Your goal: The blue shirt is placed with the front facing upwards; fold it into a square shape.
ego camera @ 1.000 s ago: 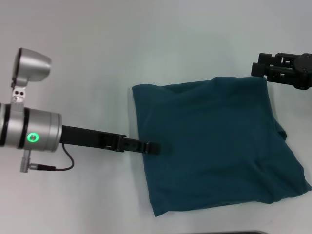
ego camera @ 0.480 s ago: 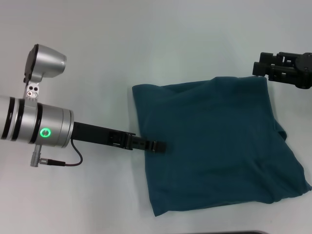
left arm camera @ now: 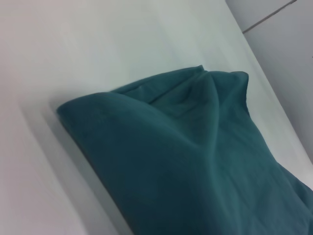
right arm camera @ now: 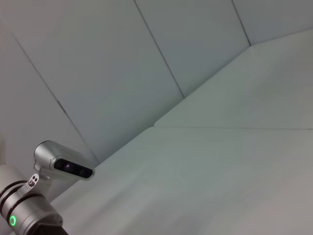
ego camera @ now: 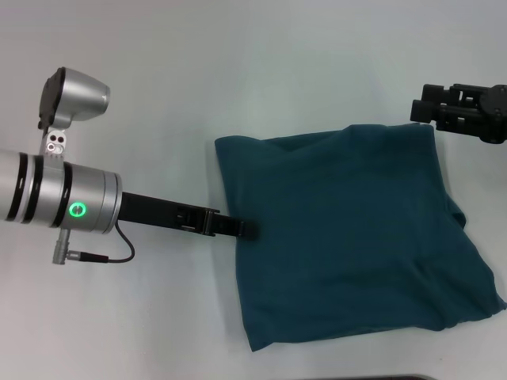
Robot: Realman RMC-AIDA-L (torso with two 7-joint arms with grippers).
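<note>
Presently: blue shirt (ego camera: 348, 237), folded into a rough square, plain teal side up, lying on the white table (ego camera: 238, 71). Left gripper (ego camera: 247, 229) at the shirt's left edge, low, fingers partly open, tip touching the cloth. Right gripper (ego camera: 424, 111) raised just beyond the shirt's far right corner; finger state not discernible

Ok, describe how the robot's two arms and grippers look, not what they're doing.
The left arm is a brushed-silver cylinder with black bands and a glowing green ring light. A silver camera housing sits on top and a thin black cable loops beneath. Its left gripper is long, slim and black. The right gripper is black too, blocky with jointed links; little of that arm shows.
</note>
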